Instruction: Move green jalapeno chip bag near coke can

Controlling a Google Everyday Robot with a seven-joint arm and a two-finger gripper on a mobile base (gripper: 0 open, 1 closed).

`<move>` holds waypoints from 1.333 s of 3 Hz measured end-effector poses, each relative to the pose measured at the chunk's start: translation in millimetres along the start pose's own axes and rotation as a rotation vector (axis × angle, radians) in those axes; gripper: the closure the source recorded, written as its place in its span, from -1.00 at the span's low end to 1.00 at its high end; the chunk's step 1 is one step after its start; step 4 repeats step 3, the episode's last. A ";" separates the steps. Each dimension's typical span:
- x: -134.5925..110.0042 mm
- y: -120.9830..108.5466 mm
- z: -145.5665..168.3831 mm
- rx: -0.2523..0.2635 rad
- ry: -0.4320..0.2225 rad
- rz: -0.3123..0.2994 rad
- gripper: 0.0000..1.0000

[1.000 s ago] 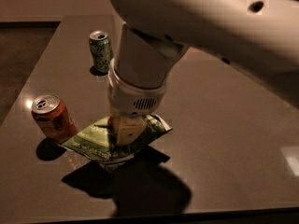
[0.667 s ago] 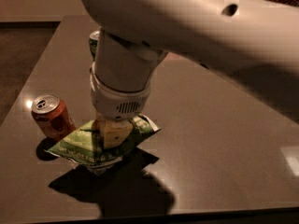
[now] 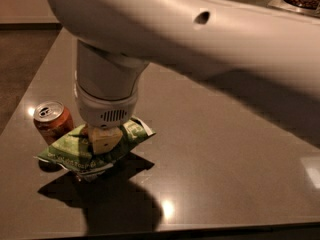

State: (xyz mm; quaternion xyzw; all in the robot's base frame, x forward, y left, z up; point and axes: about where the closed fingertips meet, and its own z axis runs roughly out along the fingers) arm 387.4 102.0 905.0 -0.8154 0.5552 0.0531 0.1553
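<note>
Green jalapeno chip bag [image 3: 70, 152] in opening tool [image 3: 104, 140], raised off surface [image 3: 225, 154], just beside coke can [image 3: 52, 121]; release under way.

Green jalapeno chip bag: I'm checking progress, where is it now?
In the camera view's lower left, the green jalapeno chip bag is being let go by the gripper beside the coke can, just above the dark table.

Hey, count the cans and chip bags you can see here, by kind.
Cans: 1, the coke can.
Chip bags: 1, the green jalapeno chip bag, being let go by the gripper right beside that can.
Total: 2.
</note>
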 end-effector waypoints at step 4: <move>16.5 -22.2 -0.5 0.047 0.035 0.059 -1.00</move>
